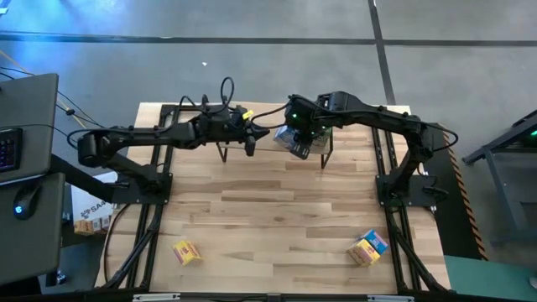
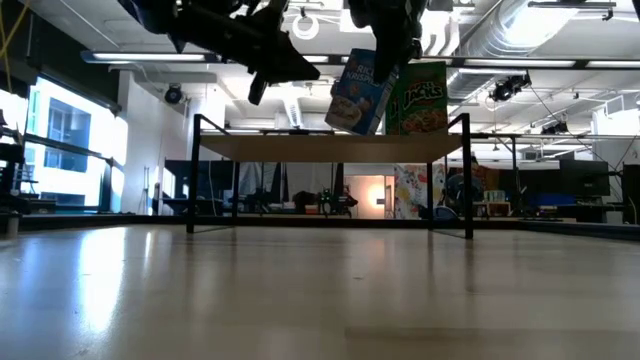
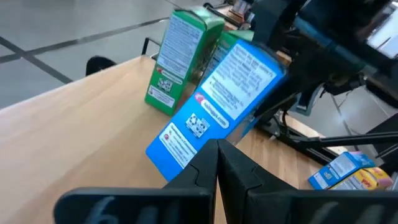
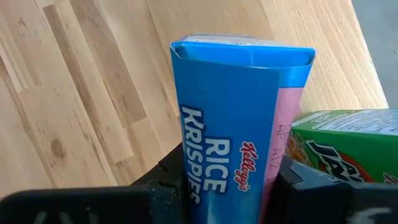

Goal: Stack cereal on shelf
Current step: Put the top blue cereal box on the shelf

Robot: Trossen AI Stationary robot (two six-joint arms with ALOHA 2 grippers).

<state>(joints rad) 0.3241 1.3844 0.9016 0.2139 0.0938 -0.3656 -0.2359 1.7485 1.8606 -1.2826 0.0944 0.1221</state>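
My right gripper [image 2: 385, 45] is shut on a blue cereal box [image 2: 358, 92] that tilts over the shelf [image 2: 320, 148], a light plank on thin black legs at the table's far edge. Just right of the blue box, a green box [image 2: 425, 97] stands on the plank on its base. My left gripper [image 1: 249, 144] hovers shut above the shelf, left of the blue box [image 3: 214, 112] and apart from it. A yellow box [image 1: 186, 252] and a blue and yellow pair [image 1: 369, 247] lie on the table near its near edge. My right gripper pinches the blue box between its two fingers [image 4: 168, 186], one on each broad face [image 4: 280, 149], at the box's upper part. The fingers come from above, pointing down. The box hangs tilted below them; whether its lower corner [image 2: 348, 128] touches the plank I cannot tell.
The shelf plank left of the blue box is bare wood [image 3: 81, 124]. Black arm frames [image 1: 143, 180] flank the table on both sides. The wide table surface [image 1: 268, 210] between shelf and near edge holds only the loose boxes.
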